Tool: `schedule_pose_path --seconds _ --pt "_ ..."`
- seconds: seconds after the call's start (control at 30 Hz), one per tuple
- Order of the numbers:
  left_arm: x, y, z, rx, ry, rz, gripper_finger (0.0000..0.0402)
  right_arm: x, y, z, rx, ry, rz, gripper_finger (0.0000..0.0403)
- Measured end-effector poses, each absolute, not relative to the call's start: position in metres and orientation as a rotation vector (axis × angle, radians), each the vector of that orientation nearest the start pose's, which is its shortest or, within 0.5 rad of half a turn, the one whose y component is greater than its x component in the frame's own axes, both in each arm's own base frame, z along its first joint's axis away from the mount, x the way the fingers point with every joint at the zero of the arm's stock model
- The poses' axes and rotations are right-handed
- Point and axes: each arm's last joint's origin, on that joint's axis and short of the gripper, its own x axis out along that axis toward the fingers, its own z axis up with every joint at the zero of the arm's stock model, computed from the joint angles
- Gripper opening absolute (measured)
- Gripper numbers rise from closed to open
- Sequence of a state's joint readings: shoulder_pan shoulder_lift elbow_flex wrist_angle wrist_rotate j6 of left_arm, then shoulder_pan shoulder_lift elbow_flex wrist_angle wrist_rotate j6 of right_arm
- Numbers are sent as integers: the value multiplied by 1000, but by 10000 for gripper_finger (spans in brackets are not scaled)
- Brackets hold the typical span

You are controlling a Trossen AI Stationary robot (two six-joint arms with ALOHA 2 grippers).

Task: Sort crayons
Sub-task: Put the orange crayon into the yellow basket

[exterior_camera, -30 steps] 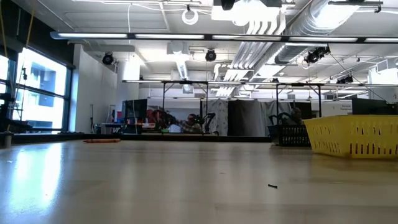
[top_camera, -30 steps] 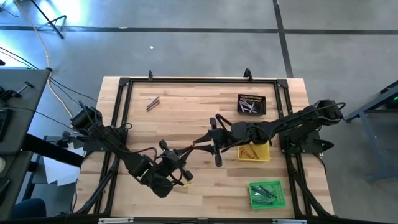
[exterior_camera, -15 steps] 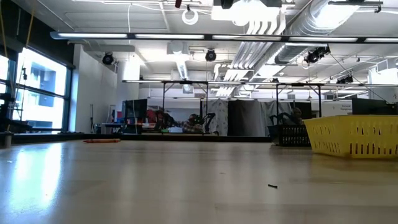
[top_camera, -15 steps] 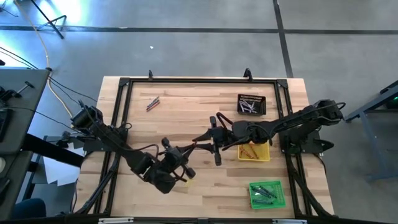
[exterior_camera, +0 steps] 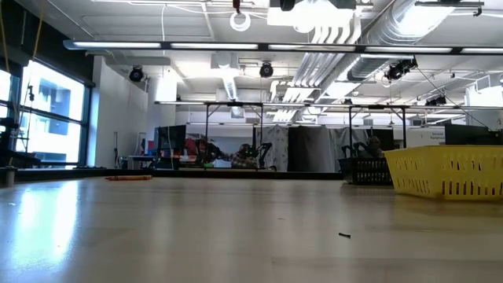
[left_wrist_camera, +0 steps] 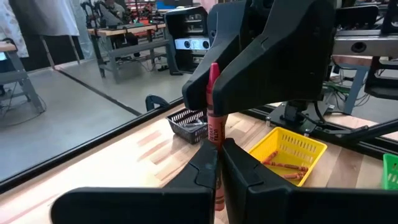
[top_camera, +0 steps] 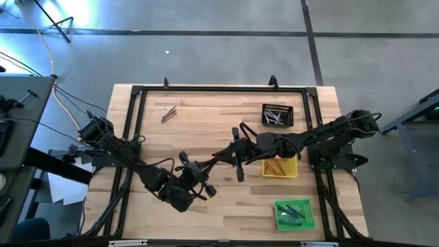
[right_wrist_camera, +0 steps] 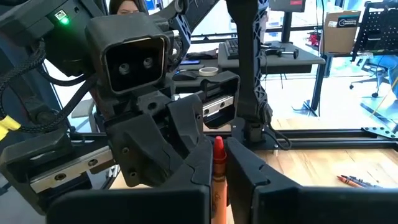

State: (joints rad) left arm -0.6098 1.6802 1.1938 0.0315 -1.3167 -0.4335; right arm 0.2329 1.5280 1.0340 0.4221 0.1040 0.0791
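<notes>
Crayon point(left_wrist_camera: 213, 118), red, was pinched by both the left gripper point(left_wrist_camera: 219, 163) and right gripper point(right_wrist_camera: 219, 163) mid-handover, jaws closed; tugging could snap it.

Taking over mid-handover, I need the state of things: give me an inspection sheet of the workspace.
Surface: wooden table, dark frame round its edge.
Job's things: red crayon upright, clamped by both grippers; loose crayons at the far left; more crayons in the black tray, yellow tray and green tray.
Clutter: small dark speck on the tabletop in the low view.
Grippers: left gripper and right gripper meet mid-table, both shut on the red crayon.
Cables: bundle off the table's left edge.
Surroundings: workshop with benches; a person behind the arms.
</notes>
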Motion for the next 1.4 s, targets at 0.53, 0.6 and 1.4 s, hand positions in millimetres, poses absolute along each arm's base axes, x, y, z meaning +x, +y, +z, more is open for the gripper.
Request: schedule_pose_path --seconds 0.53,0.6,1.4 --pt "311 -186 270 22 142 701 27 341 65 286 92 196 33 2" --pt "311 -186 271 24 144 697 40 338 59 285 90 235 0 1" --pt "307 -189 268 79 192 659 87 204 70 266 403 1124 -520 1"
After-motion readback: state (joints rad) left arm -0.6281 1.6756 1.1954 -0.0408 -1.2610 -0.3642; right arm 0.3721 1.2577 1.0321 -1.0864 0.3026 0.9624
